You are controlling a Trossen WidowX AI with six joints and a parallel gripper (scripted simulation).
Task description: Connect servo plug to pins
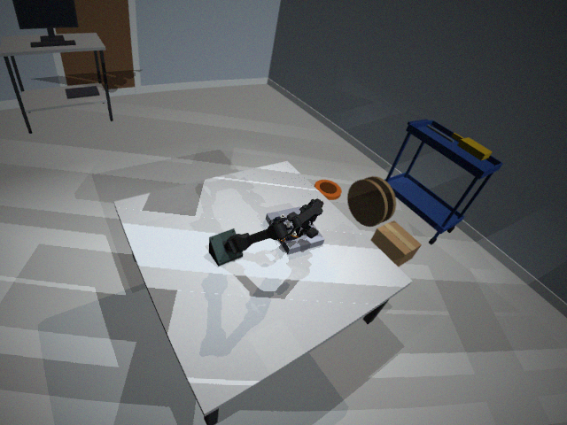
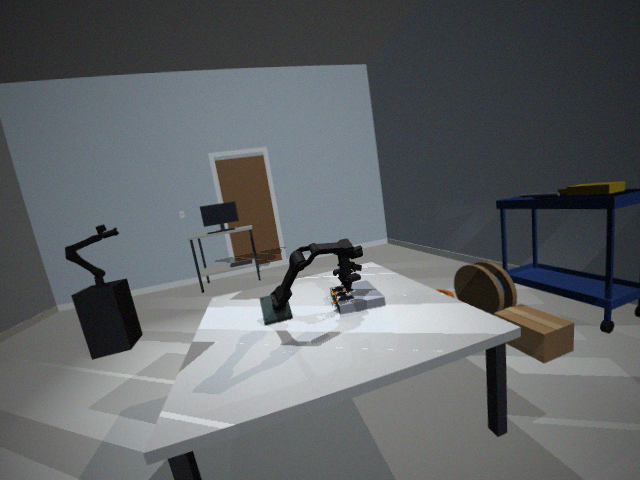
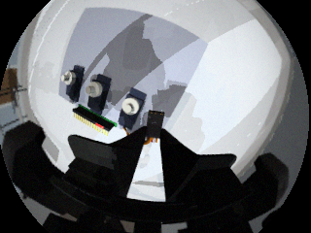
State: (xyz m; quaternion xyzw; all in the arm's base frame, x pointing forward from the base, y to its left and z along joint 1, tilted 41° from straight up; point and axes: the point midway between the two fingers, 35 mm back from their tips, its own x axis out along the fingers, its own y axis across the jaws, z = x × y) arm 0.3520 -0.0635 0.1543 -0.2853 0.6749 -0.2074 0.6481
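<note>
My gripper (image 3: 154,130) (image 2: 346,292) is shut on the small black plug (image 3: 155,121), which stands out beyond the fingertips with its long side pointing away from the wrist. Orange wire shows at its rear, between the fingers. The pale grey-violet holder (image 3: 80,36) (image 1: 306,244) (image 2: 369,298) lies under and beyond the gripper. A servo motor (image 3: 131,105) sits just left of the plug in the wrist view. The row of yellowish pins (image 3: 86,119) is further left, apart from the plug, with a red band (image 3: 99,126) near its right end. The dot is too small to tell.
Two more servos (image 3: 97,93) (image 3: 74,83) stand behind the pin row, left of the nearest one. The arm's dark green base (image 1: 223,249) (image 2: 276,311) is on the white table (image 1: 292,347) (image 2: 289,372). A spool (image 1: 369,201) and a cardboard box (image 1: 394,243) are beyond the table's edge.
</note>
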